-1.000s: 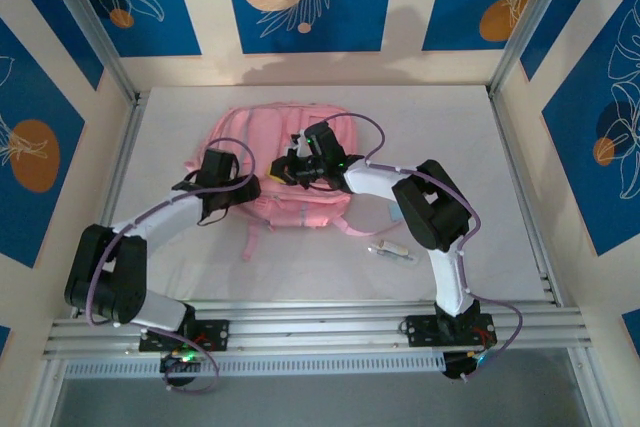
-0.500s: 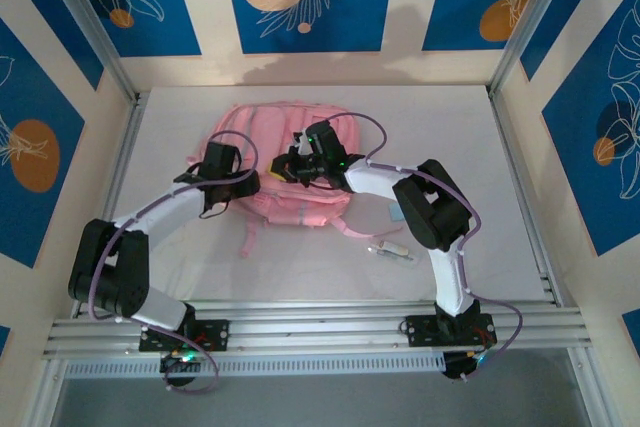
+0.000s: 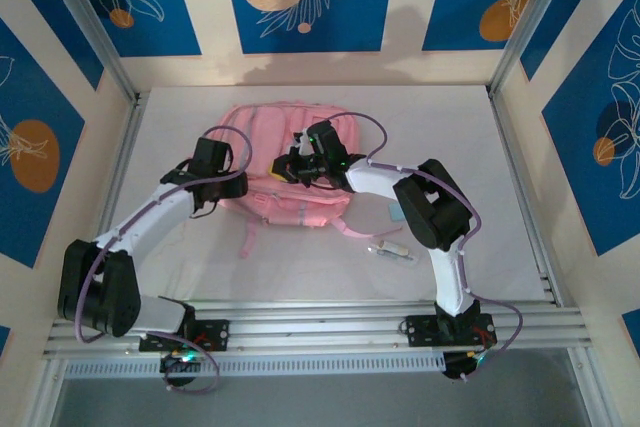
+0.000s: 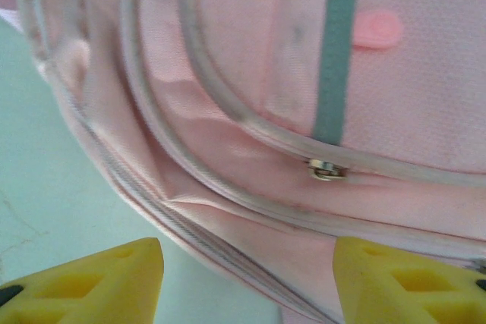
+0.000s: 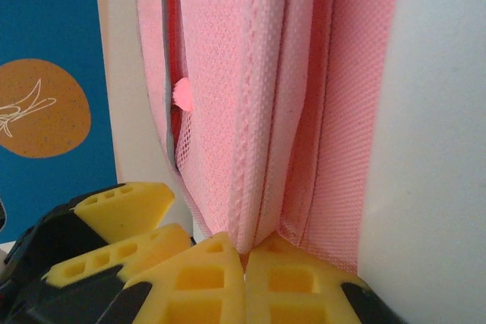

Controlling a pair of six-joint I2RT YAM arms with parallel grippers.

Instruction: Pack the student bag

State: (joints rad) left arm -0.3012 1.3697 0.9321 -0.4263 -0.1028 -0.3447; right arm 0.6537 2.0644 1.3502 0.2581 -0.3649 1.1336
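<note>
- Clamped shut with the right gripper [image 5: 244,252] on a fold of the bag [image 5: 250,73]; pink cloth rising from between the closed yellow fingertips at the bottom of the frame.
- Beside that fold, upper left of the right wrist view, a dark red gap with mesh lining behind it: judged to be an opened pocket mouth, held up by the pinch.
- From above, right gripper [image 3: 300,162] set on the bag's right half, just left of frame centre.
- Left gripper [image 4: 247,263] parted, roughly half spread, nothing between the jaws; yellow tips at the lower corners of the left wrist view, over the edge of the bag [image 4: 250,58], contact impossible to tell.
- Above those tips, a closed zip line with a metal zip pull [image 4: 326,168] right of centre.
- From above, left gripper [image 3: 212,159] at the bag's left side.
- Bag [image 3: 265,127] lying flat at the middle of the table [image 3: 470,127], strap [image 3: 247,237] trailing toward the lower frame.
- Loose on the table, lower right of the bag: a small pen-like item [image 3: 392,249] and a pale flat scrap [image 3: 397,212], too small to name.
- Judged early: bag gripped and perhaps opened, nothing seen going in; loose items yet to be packed, zips yet to be shut.
</note>
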